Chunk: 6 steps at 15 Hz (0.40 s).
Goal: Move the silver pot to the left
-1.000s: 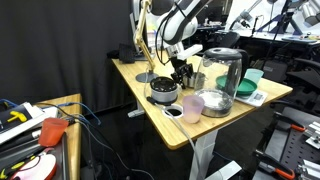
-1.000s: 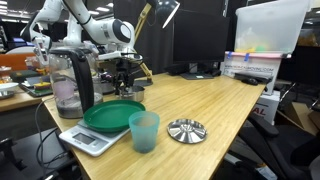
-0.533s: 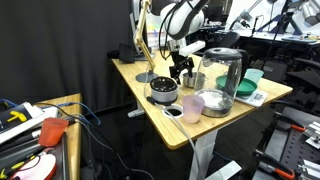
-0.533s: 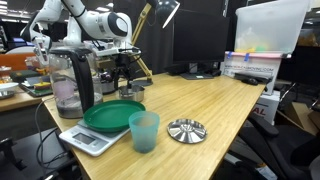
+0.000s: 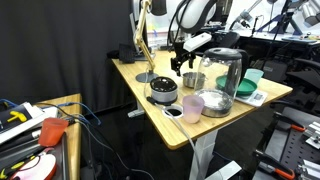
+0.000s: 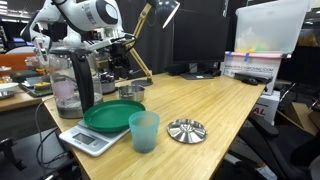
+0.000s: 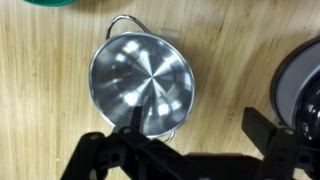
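The silver pot (image 5: 194, 80) is small and shiny with two loop handles and stands on the wooden table, next to the tall clear jug (image 5: 225, 70). It also shows in an exterior view (image 6: 130, 93) and from above in the wrist view (image 7: 140, 80). My gripper (image 5: 180, 62) hangs above the pot, clear of it, and also shows in an exterior view (image 6: 118, 62). In the wrist view the gripper (image 7: 195, 130) is open and empty, with one finger over the pot's lower edge and the other off to the right.
A squat silver container with a black top (image 5: 163, 91) stands beside the pot, and shows in the wrist view (image 7: 305, 90). A pink cup (image 5: 193, 106), green plate (image 6: 110, 115), teal cup (image 6: 143, 130), scale (image 6: 85, 140) and a silver lid (image 6: 186, 130) share the table (image 6: 220, 110).
My gripper has risen from down around the pot to well above it. The pot stays on the table where it was.
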Tool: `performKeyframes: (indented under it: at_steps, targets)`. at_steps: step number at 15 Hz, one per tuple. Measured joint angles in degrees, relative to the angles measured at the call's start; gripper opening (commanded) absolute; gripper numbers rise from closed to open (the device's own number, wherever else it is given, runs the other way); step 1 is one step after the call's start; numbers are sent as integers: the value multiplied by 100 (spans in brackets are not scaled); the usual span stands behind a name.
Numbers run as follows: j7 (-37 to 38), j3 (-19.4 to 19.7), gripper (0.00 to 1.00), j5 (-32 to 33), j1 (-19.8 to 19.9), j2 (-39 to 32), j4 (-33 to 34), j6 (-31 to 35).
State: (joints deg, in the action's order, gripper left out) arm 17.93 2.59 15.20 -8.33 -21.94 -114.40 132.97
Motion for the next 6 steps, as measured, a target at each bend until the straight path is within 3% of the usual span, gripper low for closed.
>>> performKeyframes:
  at_steps: [6]
  targets:
    - [137, -9, 100, 208, -121, 718, -717, 327]
